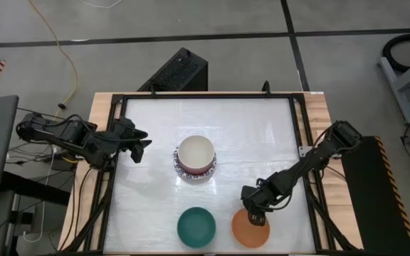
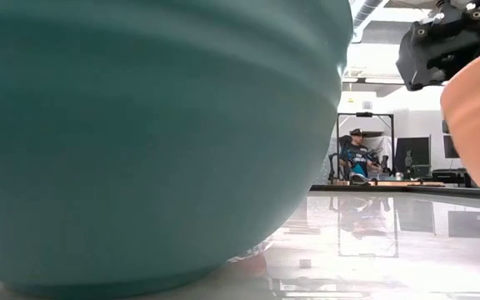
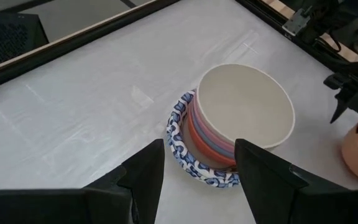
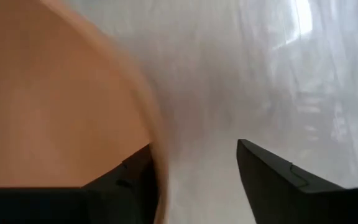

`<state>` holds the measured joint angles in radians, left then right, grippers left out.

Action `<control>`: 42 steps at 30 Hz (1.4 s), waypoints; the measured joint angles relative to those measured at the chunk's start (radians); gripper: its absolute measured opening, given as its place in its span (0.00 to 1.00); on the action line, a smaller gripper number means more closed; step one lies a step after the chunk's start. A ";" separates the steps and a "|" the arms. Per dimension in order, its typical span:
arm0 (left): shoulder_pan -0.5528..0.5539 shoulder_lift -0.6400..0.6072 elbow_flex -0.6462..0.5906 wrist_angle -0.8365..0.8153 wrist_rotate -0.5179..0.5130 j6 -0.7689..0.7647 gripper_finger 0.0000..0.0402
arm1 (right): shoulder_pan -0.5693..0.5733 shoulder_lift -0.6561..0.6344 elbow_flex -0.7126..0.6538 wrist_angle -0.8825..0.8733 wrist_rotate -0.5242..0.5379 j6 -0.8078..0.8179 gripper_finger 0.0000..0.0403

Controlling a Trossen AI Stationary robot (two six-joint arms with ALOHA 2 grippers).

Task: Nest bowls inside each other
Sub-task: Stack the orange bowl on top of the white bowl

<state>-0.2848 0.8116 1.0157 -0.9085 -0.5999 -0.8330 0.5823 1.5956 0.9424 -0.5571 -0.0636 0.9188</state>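
Note:
A stack of nested bowls [image 1: 196, 158] stands mid-table, with a blue-patterned bowl [image 3: 185, 155] at the bottom and a cream bowl [image 3: 244, 106] on top. A green bowl [image 1: 196, 226] and an orange bowl [image 1: 251, 229] sit apart near the front edge. My right gripper [image 1: 256, 215] is open and points down over the orange bowl's far rim [image 4: 148, 106]. One finger is over the bowl's inside and the other over the table; no touch shows. My left gripper [image 1: 139, 149] hovers open at the table's left, facing the stack.
A black frame [image 1: 297, 142] borders the white table top. Bare surface lies between the stack and the two front bowls, and behind the stack. In the low view a seated person [image 2: 358, 158] shows far off in the room.

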 joint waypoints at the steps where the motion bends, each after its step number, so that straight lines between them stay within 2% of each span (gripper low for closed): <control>1: 0.000 0.000 0.000 0.000 0.000 0.000 0.46 | 0.000 0.005 0.000 0.003 -0.005 0.000 0.51; 4: 0.000 0.000 0.000 -0.001 0.000 0.000 0.46 | 0.000 0.009 0.000 0.011 -0.028 0.000 0.38; 9: 0.000 0.000 0.000 -0.002 -0.002 0.008 0.46 | 0.000 0.009 0.000 0.014 -0.045 -0.004 0.07; 10: 0.000 0.000 0.000 -0.002 -0.003 0.008 0.46 | -0.001 0.008 0.002 0.019 -0.048 -0.010 0.04; 21: 0.000 0.000 0.000 -0.019 0.009 0.008 0.46 | -0.051 -0.022 0.000 -0.002 -0.089 -0.025 0.02; 27: 0.000 0.000 0.000 -0.039 0.010 0.004 0.46 | -0.106 -0.073 0.000 -0.081 -0.094 -0.084 0.02; 34: 0.000 0.000 0.000 -0.046 0.010 0.003 0.46 | -0.223 -0.160 0.000 -0.213 -0.120 -0.196 0.02; 42: 0.000 0.000 0.000 -0.045 0.010 0.001 0.46 | -0.407 -0.272 0.000 -0.299 -0.125 -0.282 0.02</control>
<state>-0.2848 0.8116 1.0157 -0.9539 -0.5903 -0.8318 0.1757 1.3231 0.9424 -0.8559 -0.1883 0.6371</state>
